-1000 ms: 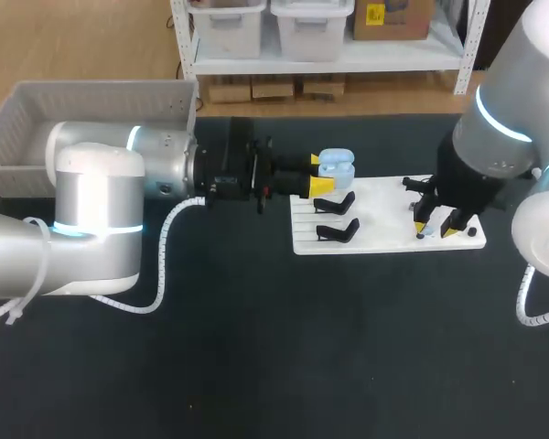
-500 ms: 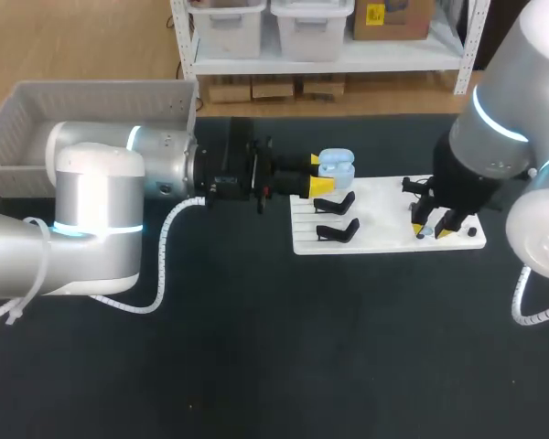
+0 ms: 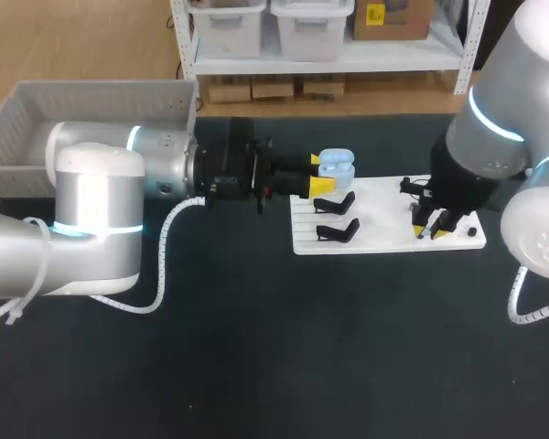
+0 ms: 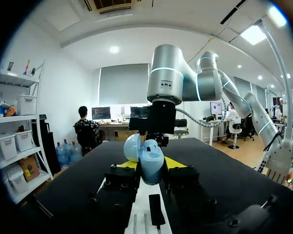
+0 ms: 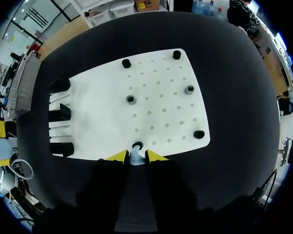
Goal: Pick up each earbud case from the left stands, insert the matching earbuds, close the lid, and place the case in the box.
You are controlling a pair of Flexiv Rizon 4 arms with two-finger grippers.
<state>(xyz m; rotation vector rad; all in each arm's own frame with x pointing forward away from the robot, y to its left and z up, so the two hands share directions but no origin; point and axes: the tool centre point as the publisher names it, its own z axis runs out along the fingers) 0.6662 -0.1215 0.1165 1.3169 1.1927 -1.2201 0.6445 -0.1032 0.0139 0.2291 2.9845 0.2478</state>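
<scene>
My left gripper (image 3: 318, 178) is shut on an open light-blue earbud case (image 3: 335, 165), held just above the left end of the white board (image 3: 384, 197). In the left wrist view the case (image 4: 147, 158) sits between the yellow tips of the left gripper (image 4: 149, 165) with its lid up. My right gripper (image 3: 430, 228) is down at the board's near right part. In the right wrist view the right gripper (image 5: 136, 157) has its tips against both sides of a small pale-blue earbud (image 5: 136, 157) at a round holder (image 5: 137, 145).
Three black stands (image 3: 338, 203) (image 3: 339, 230) remain on the board's left end. Two grey earbud holders (image 5: 131, 99) (image 5: 189, 89) and black corner pegs (image 5: 199, 134) dot the board (image 5: 156, 117). A grey basket (image 3: 91, 101) stands at the far left.
The right gripper's fingers have drawn together around the earbud, and the gripper has shifted slightly over the board. The left arm and the case have not moved.
</scene>
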